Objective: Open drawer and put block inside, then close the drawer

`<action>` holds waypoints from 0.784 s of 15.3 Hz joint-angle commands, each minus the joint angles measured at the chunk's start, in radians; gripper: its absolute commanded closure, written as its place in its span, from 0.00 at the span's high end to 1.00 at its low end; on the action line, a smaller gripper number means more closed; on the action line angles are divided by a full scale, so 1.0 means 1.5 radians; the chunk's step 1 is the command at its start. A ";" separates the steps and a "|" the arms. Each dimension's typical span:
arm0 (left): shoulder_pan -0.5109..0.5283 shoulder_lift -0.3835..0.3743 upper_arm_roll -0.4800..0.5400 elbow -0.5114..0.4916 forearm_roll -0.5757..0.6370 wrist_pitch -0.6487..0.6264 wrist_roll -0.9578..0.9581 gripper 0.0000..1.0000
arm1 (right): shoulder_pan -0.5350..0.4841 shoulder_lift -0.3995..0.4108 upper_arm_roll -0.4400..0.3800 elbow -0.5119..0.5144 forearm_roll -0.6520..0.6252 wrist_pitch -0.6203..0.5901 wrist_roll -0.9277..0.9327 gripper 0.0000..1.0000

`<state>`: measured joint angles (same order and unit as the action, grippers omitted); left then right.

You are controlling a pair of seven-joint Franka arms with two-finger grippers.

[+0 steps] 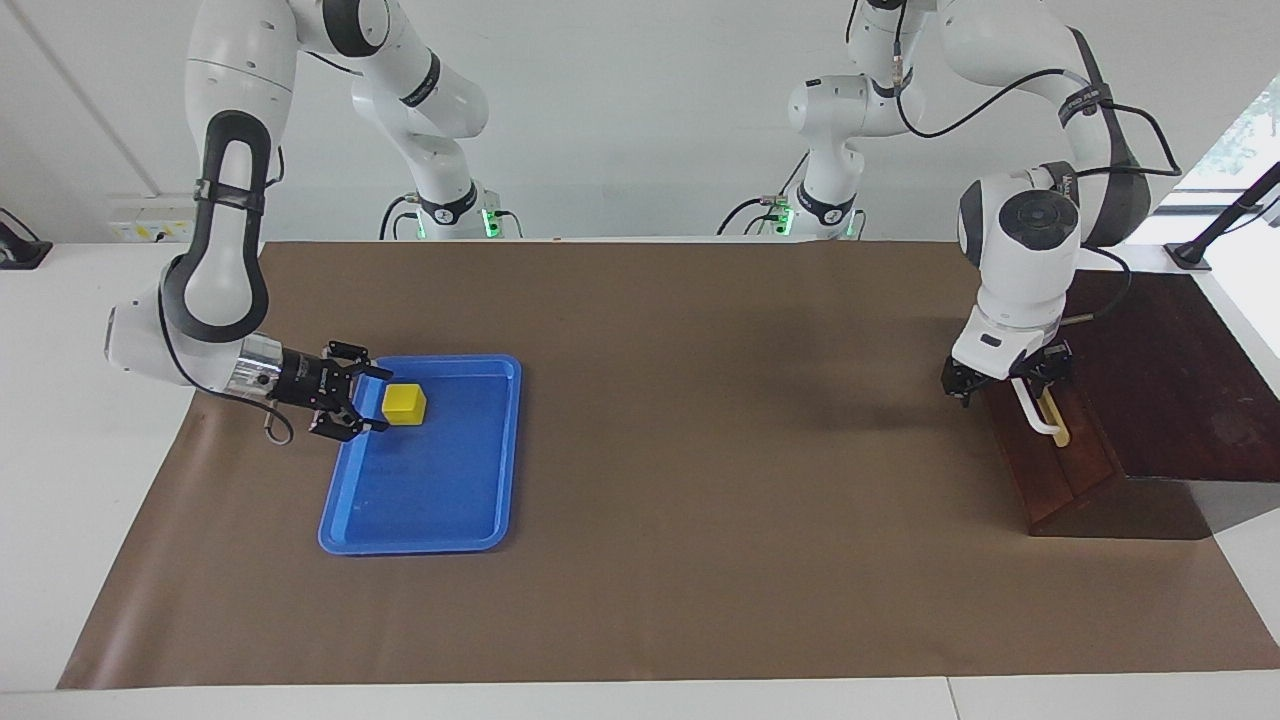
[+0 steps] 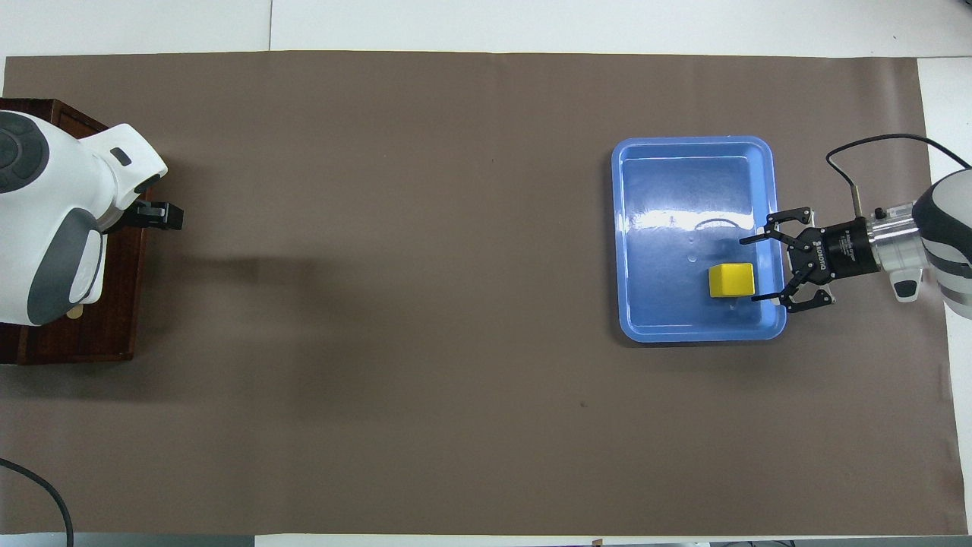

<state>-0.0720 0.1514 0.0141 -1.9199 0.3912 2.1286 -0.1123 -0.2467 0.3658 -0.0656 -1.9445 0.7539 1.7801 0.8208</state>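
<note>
The yellow block (image 1: 404, 403) (image 2: 731, 280) lies in a blue tray (image 1: 505, 450) (image 2: 691, 141) toward the right arm's end of the table. My right gripper (image 1: 378, 402) (image 2: 752, 270) is open and low over the tray's rim, its fingertips level with the block's nearest face and not touching it. At the left arm's end stands the dark wooden drawer (image 1: 1055, 470) (image 2: 114, 304), shut, with a white bar handle (image 1: 1038, 415). My left gripper (image 1: 1005, 383) is open, with its fingers on either side of the handle's end nearer the robots. The left arm hides the handle in the overhead view.
Brown paper (image 1: 700, 450) covers the table between the tray and the drawer cabinet (image 1: 1170, 380). A cable loop hangs from the right wrist beside the tray.
</note>
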 commanded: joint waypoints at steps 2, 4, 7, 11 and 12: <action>-0.002 0.007 0.013 -0.013 0.037 0.033 0.001 1.00 | -0.011 -0.029 0.005 -0.041 0.020 0.013 -0.033 0.96; -0.002 0.019 0.015 -0.015 0.037 0.046 0.001 1.00 | -0.016 -0.030 0.005 -0.044 0.020 0.014 -0.035 0.96; -0.002 0.040 0.021 -0.014 0.038 0.063 0.001 1.00 | -0.017 -0.031 0.005 -0.054 0.025 0.024 -0.036 0.96; -0.006 0.045 0.018 -0.010 0.038 0.070 -0.004 1.00 | -0.009 -0.033 0.005 -0.075 0.038 0.074 -0.036 0.96; -0.013 0.046 0.014 -0.009 0.037 0.072 -0.020 1.00 | -0.007 -0.033 0.005 -0.075 0.038 0.075 -0.036 0.96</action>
<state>-0.0723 0.2226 0.0358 -1.9274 0.4271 2.2087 -0.1140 -0.2559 0.3474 -0.0641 -2.0167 0.7836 1.8639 0.7984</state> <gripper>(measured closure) 0.000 0.040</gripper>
